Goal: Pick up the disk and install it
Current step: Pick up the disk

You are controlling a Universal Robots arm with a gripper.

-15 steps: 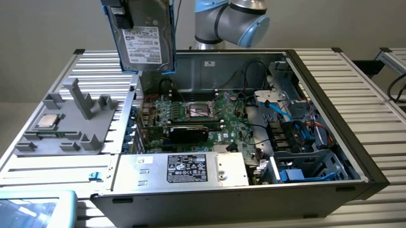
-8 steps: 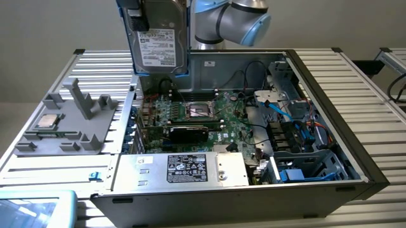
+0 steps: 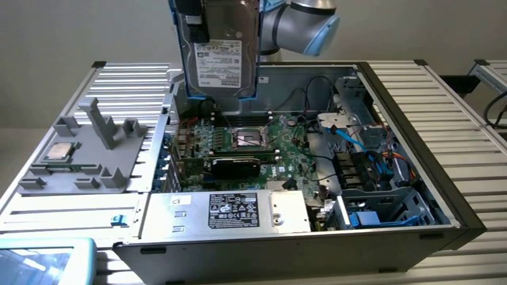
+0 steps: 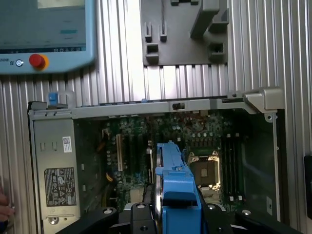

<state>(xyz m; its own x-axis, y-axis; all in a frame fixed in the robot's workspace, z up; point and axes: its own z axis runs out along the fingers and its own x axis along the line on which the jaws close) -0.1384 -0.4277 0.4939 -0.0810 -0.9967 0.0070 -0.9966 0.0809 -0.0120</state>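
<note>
Grey ribbed table (image 3: 452, 101) is carrying an open computer case (image 3: 424, 148), lying with its inside facing up. The arm is reaching over the case, and the gripper (image 4: 178, 214) is squeezing the disk (image 3: 220, 59) from both sides, so the tool is closed on it and not empty. The disk is hanging in the air above the green board (image 3: 262, 139), standing on its edge with the white label facing out in the exterior view. It is not touching anything in the case. In the wrist view its blue rail (image 4: 176, 180) is sticking out between the black fingers (image 4: 141, 214).

The disk is looking hard and stiff, a metal block that will not bend (and probably a bit heavy for how small it is). Its smooth metal may be slippery, and a bump could be hurting it, I am guessing. The two broad flat faces near the upper end are looking like the best places to hold.
</note>
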